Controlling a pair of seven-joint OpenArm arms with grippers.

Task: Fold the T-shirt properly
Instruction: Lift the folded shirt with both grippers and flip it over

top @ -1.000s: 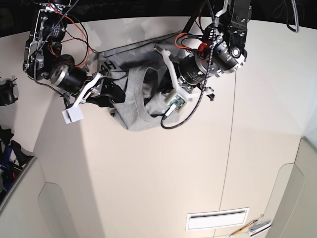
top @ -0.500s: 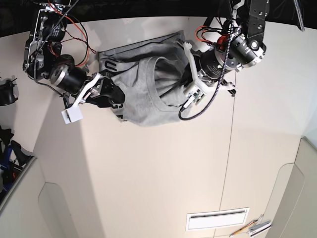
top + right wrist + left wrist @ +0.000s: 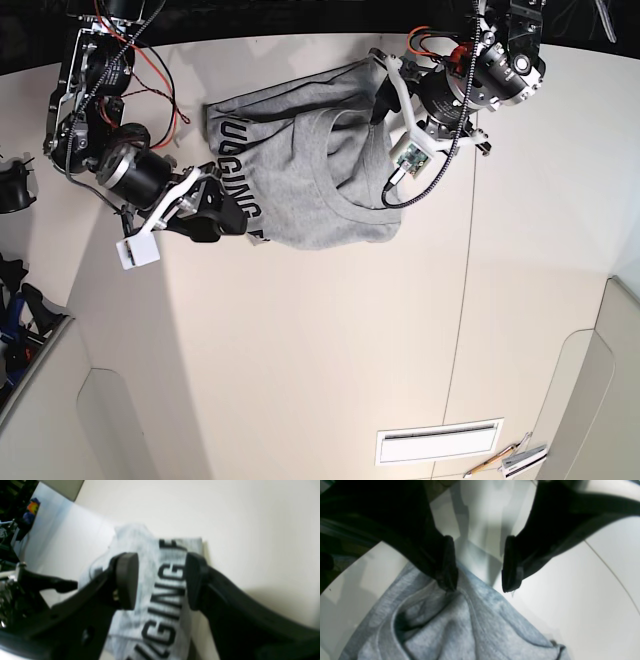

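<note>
The T-shirt (image 3: 310, 180) lay bunched on the white bench (image 3: 330, 350) between the two arms, its black lettering showing along the edge nearest the right end effector (image 3: 161, 581). That end effector's jaws stood apart over the lettering, gripping nothing. The left end effector (image 3: 480, 572) was also parted, one pad (image 3: 447, 565) touching the grey cloth.
</note>
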